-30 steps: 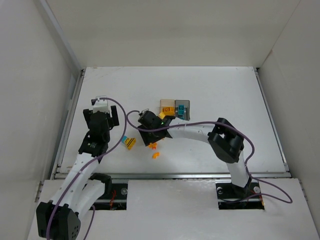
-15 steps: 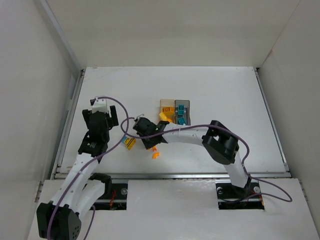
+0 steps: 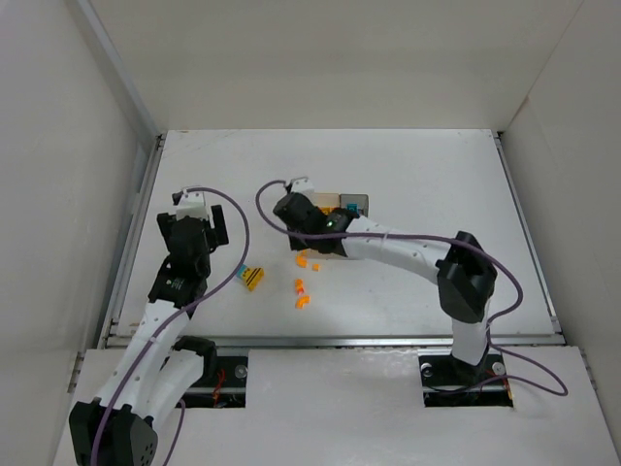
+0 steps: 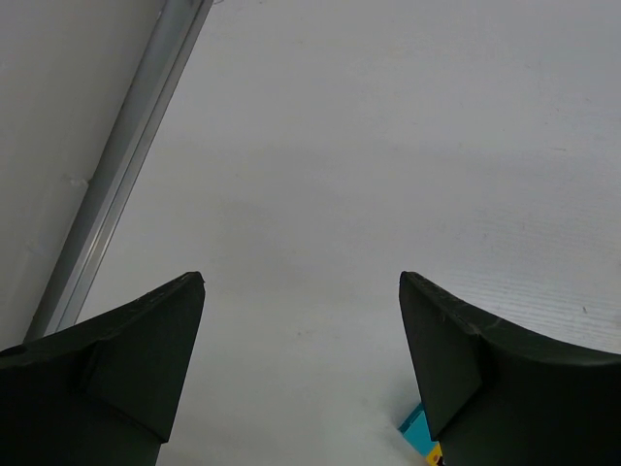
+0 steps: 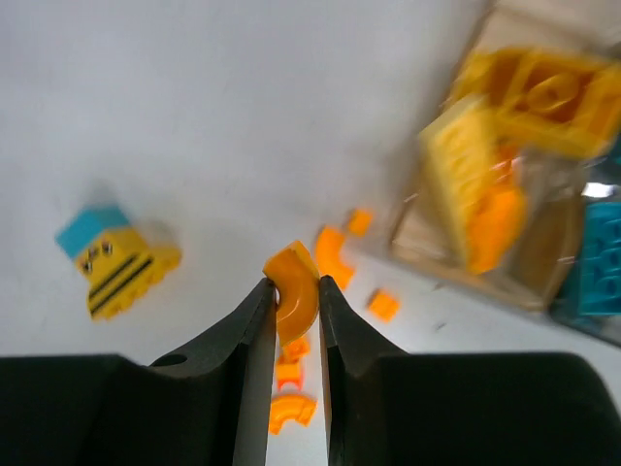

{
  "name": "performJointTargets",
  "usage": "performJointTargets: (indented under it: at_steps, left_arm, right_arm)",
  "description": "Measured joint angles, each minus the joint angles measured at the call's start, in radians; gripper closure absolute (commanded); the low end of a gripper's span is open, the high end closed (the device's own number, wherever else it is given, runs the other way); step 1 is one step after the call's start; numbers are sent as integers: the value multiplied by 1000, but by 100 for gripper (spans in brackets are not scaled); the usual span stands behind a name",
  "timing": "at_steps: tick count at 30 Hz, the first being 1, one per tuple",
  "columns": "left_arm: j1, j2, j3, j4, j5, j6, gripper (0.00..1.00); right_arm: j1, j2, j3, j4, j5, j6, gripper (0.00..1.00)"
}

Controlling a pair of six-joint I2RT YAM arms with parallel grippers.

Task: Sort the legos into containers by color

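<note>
My right gripper (image 5: 294,283) is shut on a curved orange lego (image 5: 291,267) and holds it above the table, just left of the amber bin (image 5: 466,272). That bin holds yellow and orange legos. The grey bin (image 5: 585,323) beside it holds a teal lego. From above, the right gripper (image 3: 296,209) partly hides the amber bin (image 3: 325,202), with the grey bin (image 3: 356,206) to its right. My left gripper (image 3: 194,231) is open and empty at the left, its fingers (image 4: 155,330) over bare table. A yellow black-striped lego (image 3: 252,279) with a teal one lies near it.
Loose orange legos lie in front of the bins (image 3: 308,260), (image 3: 300,286), (image 3: 302,302). They also show in the right wrist view (image 5: 335,254). A metal rail (image 4: 126,165) runs along the table's left edge. White walls enclose the table.
My right gripper has lifted an orange lego from the loose pile and moved away from me, up beside the amber bin. The left arm has barely moved.
</note>
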Motion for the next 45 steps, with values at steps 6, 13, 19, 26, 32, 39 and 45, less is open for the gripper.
performJointTargets:
  at_steps: [6,13,19,26,32,39,45]
  left_arm:
    - [0,-1,0,-9,27,-1,21]
    - [0,5,0,-21,126,35,21]
    - [0,35,8,-43,327,145,21]
    - [0,84,9,-57,579,321,24]
    - [-3,171,21,-37,814,507,31]
    - [-63,405,167,-18,972,599,42]
    - [-57,392,164,84,927,491,41]
  right_arm:
    - [-112,-34,77,-42,147,21,100]
    - [-194,-9,61,-79,171,27,79]
    - [-204,6,27,-71,134,11,51]
    - [-204,7,16,-65,98,-33,37]
    - [-204,-5,3,-43,44,-80,37]
    - [-186,-254,-259,67,-86,-86,41]
    - [-79,-225,-307,84,-92,10,54]
